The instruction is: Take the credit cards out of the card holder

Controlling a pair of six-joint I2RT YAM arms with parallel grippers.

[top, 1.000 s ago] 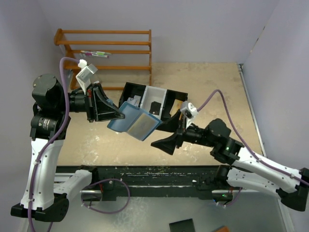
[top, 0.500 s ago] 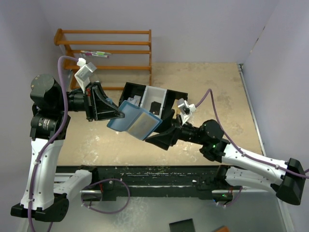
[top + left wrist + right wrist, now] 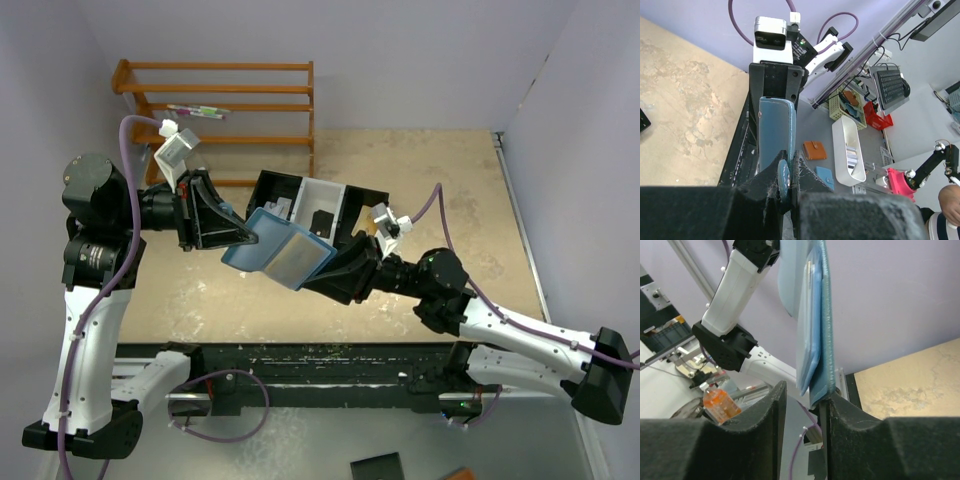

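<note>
The blue card holder (image 3: 262,248) hangs open above the table, tilted. My left gripper (image 3: 245,238) is shut on its left edge. In the left wrist view the card holder (image 3: 774,135) rises edge-on from that gripper's (image 3: 789,176) pinched fingers. A gold-tan credit card (image 3: 297,257) shows in the holder's right-hand pocket. My right gripper (image 3: 323,273) sits at the holder's lower right corner. In the right wrist view the card holder (image 3: 827,325) dips between the right gripper's (image 3: 801,405) jaws, against the right finger (image 3: 840,412), with a gap on the left side. Those jaws are open.
A black-and-white three-compartment tray (image 3: 310,205) lies just behind the holder. A wooden rack (image 3: 225,105) stands at the back left. A black rail (image 3: 330,365) runs along the near edge. Purple walls close in both sides.
My right arm has slid left until its gripper reached the holder's lower right corner, and its jaws have narrowed around that corner. The left arm and the holder have stayed still.
</note>
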